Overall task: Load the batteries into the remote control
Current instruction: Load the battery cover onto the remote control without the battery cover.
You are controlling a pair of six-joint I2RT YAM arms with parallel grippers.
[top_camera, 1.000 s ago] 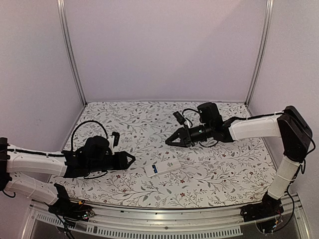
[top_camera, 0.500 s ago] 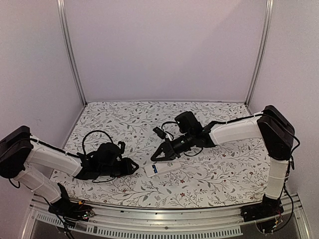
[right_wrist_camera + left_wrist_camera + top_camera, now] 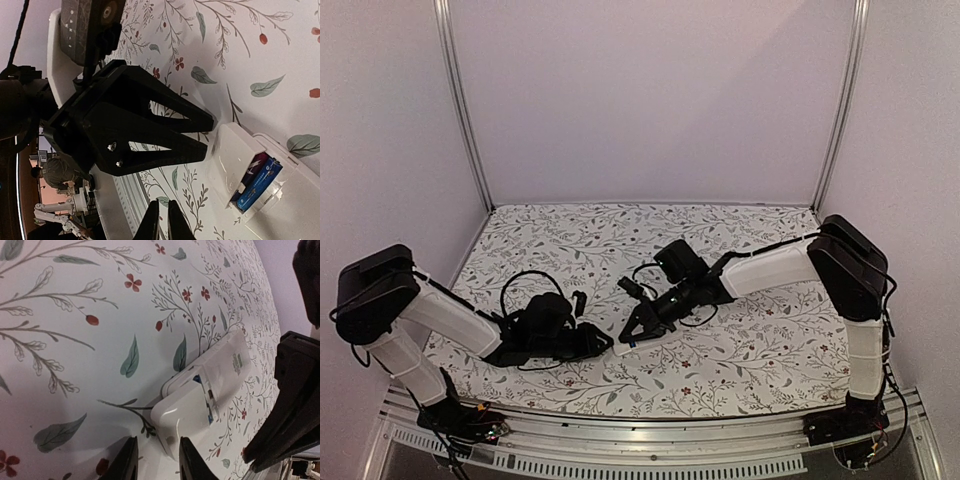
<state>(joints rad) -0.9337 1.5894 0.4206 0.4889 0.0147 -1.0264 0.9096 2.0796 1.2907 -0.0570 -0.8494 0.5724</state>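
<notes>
The white remote control lies face down on the floral table. Its battery bay is open at the near end. A blue battery and a dark battery lie side by side in the bay. A flat white cover sits loosely over the bay's end, also in the right wrist view. My left gripper is open, its tips just short of the cover's corner. My right gripper is shut and empty, low beside the remote. In the top view both grippers meet and hide the remote.
The floral tablecloth covers the table. A metal rail runs along the near edge. The left gripper's black body fills the space just beyond the remote in the right wrist view. Frame posts stand at the back corners.
The right arm has swung left and down to the remote, which it now covers in the top view. The left gripper has slid right up to the remote's near end.
</notes>
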